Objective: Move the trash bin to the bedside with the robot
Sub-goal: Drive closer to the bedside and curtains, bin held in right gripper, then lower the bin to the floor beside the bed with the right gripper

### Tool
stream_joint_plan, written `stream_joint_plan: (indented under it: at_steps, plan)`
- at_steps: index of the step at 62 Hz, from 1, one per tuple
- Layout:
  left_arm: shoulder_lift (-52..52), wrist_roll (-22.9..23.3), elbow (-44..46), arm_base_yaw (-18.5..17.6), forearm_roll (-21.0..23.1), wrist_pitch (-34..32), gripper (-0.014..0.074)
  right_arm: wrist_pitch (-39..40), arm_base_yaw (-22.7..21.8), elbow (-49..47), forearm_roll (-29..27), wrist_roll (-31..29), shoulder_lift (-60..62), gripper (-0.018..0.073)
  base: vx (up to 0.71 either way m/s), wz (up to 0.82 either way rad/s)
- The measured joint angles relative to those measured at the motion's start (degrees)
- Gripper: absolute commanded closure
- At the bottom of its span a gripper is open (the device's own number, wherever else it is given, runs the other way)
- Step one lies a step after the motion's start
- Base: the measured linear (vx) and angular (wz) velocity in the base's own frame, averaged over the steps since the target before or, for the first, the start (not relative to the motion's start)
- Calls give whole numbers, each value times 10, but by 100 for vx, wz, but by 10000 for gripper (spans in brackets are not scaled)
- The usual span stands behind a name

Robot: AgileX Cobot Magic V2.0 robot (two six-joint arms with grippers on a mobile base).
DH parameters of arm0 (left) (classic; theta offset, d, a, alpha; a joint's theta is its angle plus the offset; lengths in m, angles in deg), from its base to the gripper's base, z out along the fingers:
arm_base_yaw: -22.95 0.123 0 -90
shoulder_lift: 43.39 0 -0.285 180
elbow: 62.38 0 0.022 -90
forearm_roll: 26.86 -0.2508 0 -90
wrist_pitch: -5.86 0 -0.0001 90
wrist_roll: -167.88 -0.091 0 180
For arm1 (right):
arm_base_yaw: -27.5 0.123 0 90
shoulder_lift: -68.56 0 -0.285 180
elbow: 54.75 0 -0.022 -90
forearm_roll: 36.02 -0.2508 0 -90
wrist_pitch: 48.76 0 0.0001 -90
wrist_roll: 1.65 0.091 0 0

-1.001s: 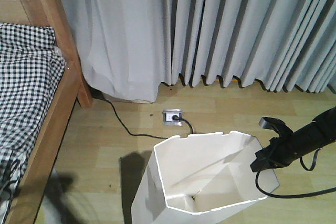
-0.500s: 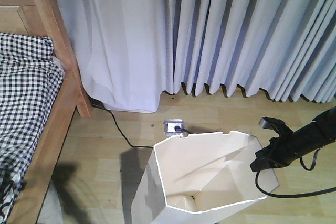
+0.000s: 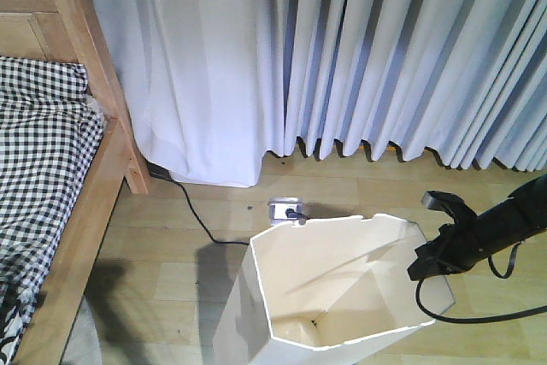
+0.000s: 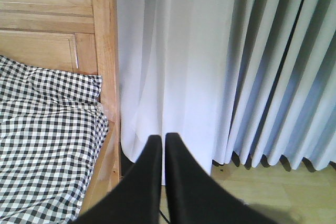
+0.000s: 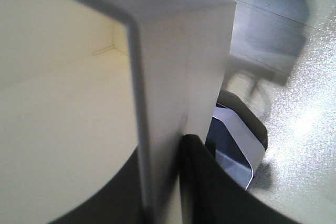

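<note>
**Bin gripped by one wall, bed frame not yet reached**

*Front view.* The tall white faceted plastic trash bin is held above the wood floor, well apart from the light wooden bed frame with its black-and-white checked bedding. The slim black right gripper meets the rim on the side farthest from the bed frame. A black power cable lies between bin and bed frame, and a grey floor socket behind the bin. Likely hazards: the base catching on them, and the tall bin tipping or pivoting, since it is held at a single high point.

*Left wrist view.* The black left gripper points past the bed frame's corner post, fingers nearly together, holding nothing.

*Right wrist view.* The right gripper is clamped across the bin's thin wall, one finger inside and one outside. The smooth plastic may slip out.
</note>
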Motion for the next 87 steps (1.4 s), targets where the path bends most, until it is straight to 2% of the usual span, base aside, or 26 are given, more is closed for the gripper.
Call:
stream_joint_plan:
  at_steps: [24, 38, 50, 58, 66, 76, 87]
  plan:
    - [0, 0, 0, 0, 0, 0, 602, 0, 0, 0, 0, -2, 0, 564, 0, 0]
    - [0, 0, 0, 0, 0, 0, 602, 7, 0, 0, -6, -65, 0, 564, 0, 0]
    - [0, 0, 0, 0, 0, 0, 602, 19, 0, 0, -14, -96, 0, 564, 0, 0]
    - [0, 0, 0, 0, 0, 0, 602, 44, 0, 1, -62, -105, 0, 564, 0, -1]
    - [0, 0, 0, 0, 0, 0, 602, 97, 2, 3, -155, -116, -1, 564, 0, 0]
    - [0, 0, 0, 0, 0, 0, 602, 161, 2, -6, -267, -166, -23, 564, 0, 0]
    - [0, 0, 0, 0, 0, 0, 602, 193, 0, -61, -290, -168, -76, 562, 0, 0]
